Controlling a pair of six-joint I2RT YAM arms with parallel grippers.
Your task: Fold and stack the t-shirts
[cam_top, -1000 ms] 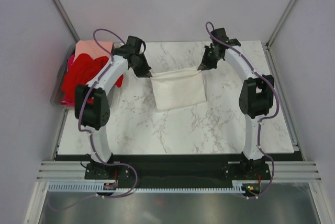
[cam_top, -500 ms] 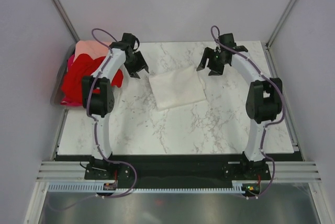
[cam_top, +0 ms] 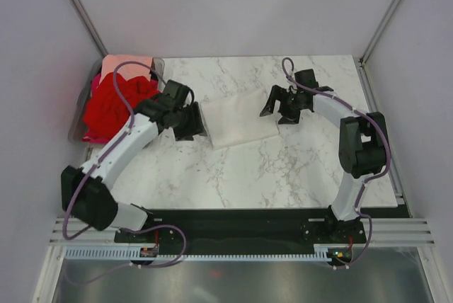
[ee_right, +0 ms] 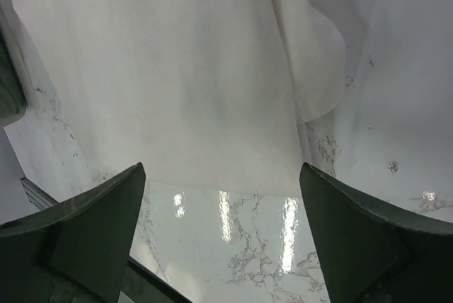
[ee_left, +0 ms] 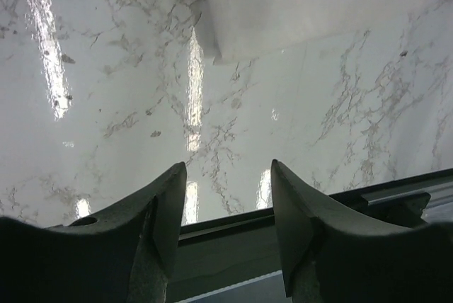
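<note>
Cream-white soft cloth tee [cam_top: 237, 122], folded smooth rectangle, on glossy veined marble tabletop [cam_top: 283, 168]. L gripper [ee_left: 226, 168] jaws apart, empty; R gripper [ee_right: 221, 168] wide apart, empty. Crumpled red tees [cam_top: 113, 105] at left.

2 white arms [cam_top: 127, 144], black joints [cam_top: 362, 149], purple cables [cam_top: 116, 82]; fingers [ee_left: 159, 204] seemingly dark grey.

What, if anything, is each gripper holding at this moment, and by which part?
Nothing is held. The left gripper and the right gripper both stand open, and the folded cream-white cloth t-shirt lies flat on the marble table, gripped by neither.
</note>
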